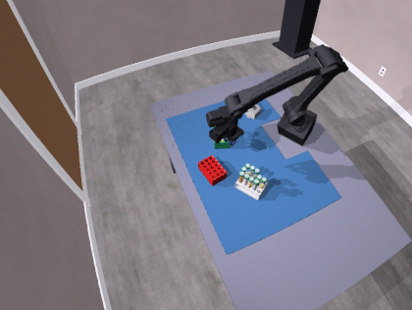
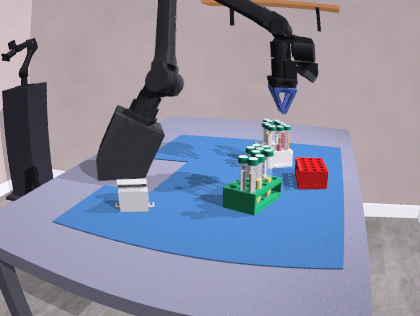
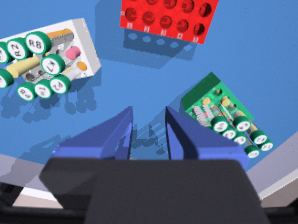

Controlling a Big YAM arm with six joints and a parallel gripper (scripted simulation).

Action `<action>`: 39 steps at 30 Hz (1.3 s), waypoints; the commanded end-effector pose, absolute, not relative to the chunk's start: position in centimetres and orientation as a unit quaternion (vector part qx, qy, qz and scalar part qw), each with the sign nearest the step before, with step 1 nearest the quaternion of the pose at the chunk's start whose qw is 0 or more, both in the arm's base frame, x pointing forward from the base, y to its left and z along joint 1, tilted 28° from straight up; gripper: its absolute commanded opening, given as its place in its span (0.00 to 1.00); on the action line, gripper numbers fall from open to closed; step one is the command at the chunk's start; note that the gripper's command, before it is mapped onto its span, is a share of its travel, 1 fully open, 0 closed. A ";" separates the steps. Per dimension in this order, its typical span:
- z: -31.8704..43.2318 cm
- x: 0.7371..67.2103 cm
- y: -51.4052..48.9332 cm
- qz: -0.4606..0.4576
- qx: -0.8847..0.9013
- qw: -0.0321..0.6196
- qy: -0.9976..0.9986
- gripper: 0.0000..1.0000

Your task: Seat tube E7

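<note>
- I see the blue mat (image 2: 200, 235) carrying all three racks.
- Green rack RA (image 2: 251, 194), my landmark, holds green-capped tubes; E7 is unreadable among them.
- White rack RB (image 2: 280, 157) stands behind RA, red QR (image 2: 311, 173) right of it.
- My gripper (image 2: 282, 100) hangs high above RA, fingers partly apart, gripping nothing.

A grey-lilac worktop (image 2: 300, 290) stands on a grey plank floor (image 1: 123, 196). Most of it is covered by a blue mat (image 2: 200, 230) with a square notch cut out of one edge, and in that notch the arm's dark base (image 2: 127, 145) sits straight on the worktop. Three racks rest on the mat: a green rack (image 2: 251, 195) with capped tubes near the middle, a white rack (image 2: 280, 157) with more tubes behind it, and a red rack (image 2: 311, 173) just beside the white one. A small white box (image 2: 133, 196) sits on the mat near the arm's base, well apart from the racks.
</note>
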State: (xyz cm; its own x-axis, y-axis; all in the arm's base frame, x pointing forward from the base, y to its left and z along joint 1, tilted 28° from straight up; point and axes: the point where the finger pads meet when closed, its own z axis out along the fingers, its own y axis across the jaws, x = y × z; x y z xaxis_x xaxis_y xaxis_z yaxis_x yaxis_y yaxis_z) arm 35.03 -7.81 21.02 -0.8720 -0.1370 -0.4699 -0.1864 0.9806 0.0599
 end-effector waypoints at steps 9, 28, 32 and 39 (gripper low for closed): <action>18.9 32.2 -11.8 0.043 -0.117 0.237 0.964 0.30; 15.2 27.9 -19.0 0.042 -0.116 0.238 0.963 0.30; 14.4 26.8 -20.8 0.041 -0.116 0.239 0.963 0.30; 13.9 26.1 -22.0 0.039 -0.116 0.239 0.963 0.30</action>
